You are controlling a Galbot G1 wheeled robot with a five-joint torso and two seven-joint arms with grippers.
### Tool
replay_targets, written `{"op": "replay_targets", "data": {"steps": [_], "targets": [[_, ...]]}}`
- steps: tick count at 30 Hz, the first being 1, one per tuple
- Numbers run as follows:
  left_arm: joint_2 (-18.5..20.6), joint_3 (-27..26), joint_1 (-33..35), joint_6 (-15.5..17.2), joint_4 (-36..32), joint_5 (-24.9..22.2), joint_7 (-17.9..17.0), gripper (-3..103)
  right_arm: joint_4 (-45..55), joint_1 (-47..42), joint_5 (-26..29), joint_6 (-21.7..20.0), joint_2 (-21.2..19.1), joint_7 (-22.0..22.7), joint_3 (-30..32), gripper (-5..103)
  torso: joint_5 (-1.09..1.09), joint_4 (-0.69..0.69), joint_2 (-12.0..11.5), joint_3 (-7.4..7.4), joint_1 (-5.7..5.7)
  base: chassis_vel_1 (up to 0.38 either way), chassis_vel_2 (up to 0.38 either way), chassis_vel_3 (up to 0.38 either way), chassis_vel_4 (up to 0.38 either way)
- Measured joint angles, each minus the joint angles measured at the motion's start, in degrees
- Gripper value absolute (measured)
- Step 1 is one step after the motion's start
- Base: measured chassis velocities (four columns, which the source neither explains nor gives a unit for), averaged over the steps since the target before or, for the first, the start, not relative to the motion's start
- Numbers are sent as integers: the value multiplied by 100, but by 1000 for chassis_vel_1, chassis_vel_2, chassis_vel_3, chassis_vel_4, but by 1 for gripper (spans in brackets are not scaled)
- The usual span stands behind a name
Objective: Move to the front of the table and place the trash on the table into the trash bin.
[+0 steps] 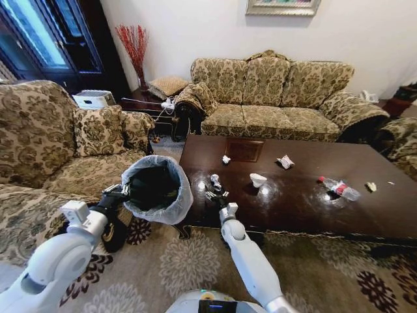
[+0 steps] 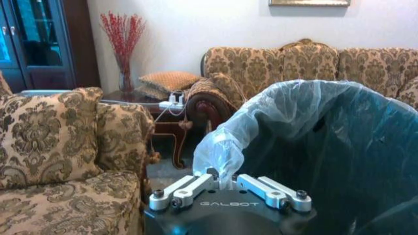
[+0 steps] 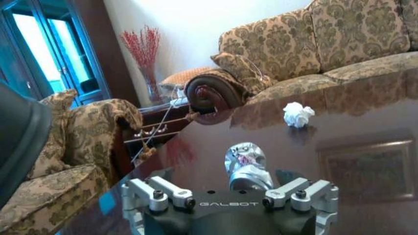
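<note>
The left gripper (image 2: 225,187) pinches the bin (image 1: 158,188) bag rim; the right gripper (image 3: 230,192), wide open, has a silvery wad (image 3: 245,166) between its fingers

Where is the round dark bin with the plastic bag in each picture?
Head view: the round dark trash bin with whitish bag liner, lower left, held by the left gripper.
Left wrist view: close up, just past that gripper.
Right wrist view: likely the dark curved wall beside the floral armchair.
Shared landmark: red twigs in a vase.
</note>
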Motion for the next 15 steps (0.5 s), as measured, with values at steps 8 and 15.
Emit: {"op": "replay_targets", "data": {"steps": [8,15], "targets": [[28,10,-27,-7,61,-14,5,1,-333,221,-134,-32,133,58,63,75,0,0,0,0,0,0,0,0,0],[53,14,-43,-9,92,-40,0,1,-353,223,-185,-101,173,128,69,53,0,0,0,0,0,0,0,0,0]]}}
